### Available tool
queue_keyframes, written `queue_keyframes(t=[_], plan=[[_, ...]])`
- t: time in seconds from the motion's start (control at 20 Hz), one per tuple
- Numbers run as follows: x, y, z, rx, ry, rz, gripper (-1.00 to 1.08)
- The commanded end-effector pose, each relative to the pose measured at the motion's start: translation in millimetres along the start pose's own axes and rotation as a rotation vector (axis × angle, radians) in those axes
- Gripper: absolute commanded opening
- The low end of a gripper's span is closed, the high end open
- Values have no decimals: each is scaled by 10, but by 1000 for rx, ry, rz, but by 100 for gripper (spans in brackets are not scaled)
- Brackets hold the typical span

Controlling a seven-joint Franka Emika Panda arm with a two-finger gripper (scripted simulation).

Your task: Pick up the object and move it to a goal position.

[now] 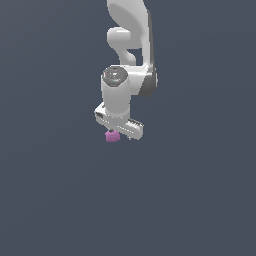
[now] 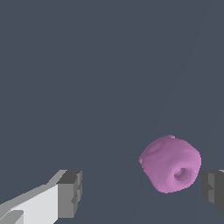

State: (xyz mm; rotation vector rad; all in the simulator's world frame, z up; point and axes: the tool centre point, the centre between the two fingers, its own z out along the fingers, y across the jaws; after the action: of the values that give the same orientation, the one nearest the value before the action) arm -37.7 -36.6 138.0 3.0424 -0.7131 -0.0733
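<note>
The object (image 2: 171, 164) is a small pink-magenta rounded lump with a dimple in one side. In the wrist view it lies between my two fingers, far from one grey pad (image 2: 70, 192) and close beside the other (image 2: 213, 187), with a thin gap still showing. My gripper (image 2: 142, 190) is open and its jaws stand wide apart. In the exterior view the white arm reaches straight down, and the object (image 1: 112, 136) shows just under one end of the gripper (image 1: 120, 135). Whether the object rests on the ground I cannot tell.
A plain dark grey-blue surface (image 1: 200, 200) fills both views. The arm's white links (image 1: 127, 30) rise out of the exterior view's top edge. No goal marker shows.
</note>
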Motion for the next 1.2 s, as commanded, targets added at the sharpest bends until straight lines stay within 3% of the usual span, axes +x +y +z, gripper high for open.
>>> queue_keyframes(t=[0.0,1.15], plan=[[-24,54,42,4,3,81,100],[-256,557,354,37,24,776,100]])
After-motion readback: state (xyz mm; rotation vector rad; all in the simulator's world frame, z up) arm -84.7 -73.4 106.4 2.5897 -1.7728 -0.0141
